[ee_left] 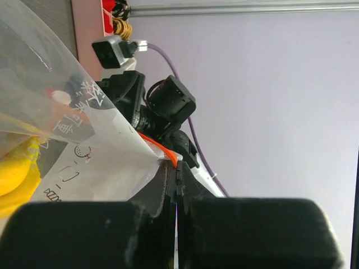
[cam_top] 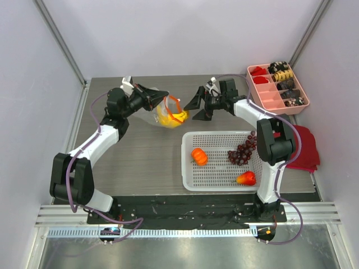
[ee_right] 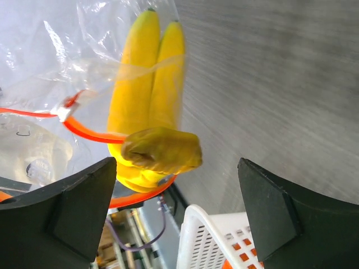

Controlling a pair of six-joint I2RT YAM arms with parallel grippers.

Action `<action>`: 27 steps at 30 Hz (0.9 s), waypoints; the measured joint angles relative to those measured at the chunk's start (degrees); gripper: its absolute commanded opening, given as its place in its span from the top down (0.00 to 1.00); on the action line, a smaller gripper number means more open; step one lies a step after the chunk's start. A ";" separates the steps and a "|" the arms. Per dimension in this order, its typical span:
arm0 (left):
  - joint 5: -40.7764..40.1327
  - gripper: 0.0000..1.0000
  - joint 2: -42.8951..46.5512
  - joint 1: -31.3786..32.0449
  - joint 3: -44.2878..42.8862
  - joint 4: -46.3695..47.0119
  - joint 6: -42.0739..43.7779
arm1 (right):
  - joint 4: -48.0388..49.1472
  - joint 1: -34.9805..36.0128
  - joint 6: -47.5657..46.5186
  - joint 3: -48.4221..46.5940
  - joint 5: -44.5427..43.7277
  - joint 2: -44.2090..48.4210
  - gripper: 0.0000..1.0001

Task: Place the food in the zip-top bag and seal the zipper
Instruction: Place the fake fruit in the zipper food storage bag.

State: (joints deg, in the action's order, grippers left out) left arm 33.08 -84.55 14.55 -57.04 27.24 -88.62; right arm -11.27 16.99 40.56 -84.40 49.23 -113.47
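The zip-top bag [cam_top: 162, 110] hangs above the table with its mouth toward the right. My left gripper [cam_top: 152, 98] is shut on the bag's rim, pinching the orange-red zipper [ee_left: 168, 152] at the corner. The yellow banana bunch [ee_right: 147, 89] sits mostly inside the bag [ee_right: 50, 67], and its brownish stem end [ee_right: 162, 150] pokes out through the zipper loop [ee_right: 90, 130]. My right gripper [ee_right: 177, 188] is open just behind that stem, touching nothing. The pumpkin [cam_top: 199, 156], grape cluster [cam_top: 242, 151] and small red-orange fruit [cam_top: 245, 178] lie in the white basket [cam_top: 190, 182].
A pink compartment tray [cam_top: 263, 95] with rolled and coiled items stands at the back right. A red cloth [cam_top: 307, 150] lies to the right of the basket. The basket's corner [ee_right: 205, 235] is right below my right gripper. Grey walls close in the table.
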 measured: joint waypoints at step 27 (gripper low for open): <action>1.11 1.00 -0.24 1.55 -0.48 1.62 -1.01 | 14.60 9.62 10.91 -5.09 9.75 3.17 0.58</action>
State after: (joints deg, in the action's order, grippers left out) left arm 34.20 -84.79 16.10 -57.52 28.86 -89.62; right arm 3.33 26.61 51.46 -89.49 58.98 -110.30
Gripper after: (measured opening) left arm 0.012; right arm 0.377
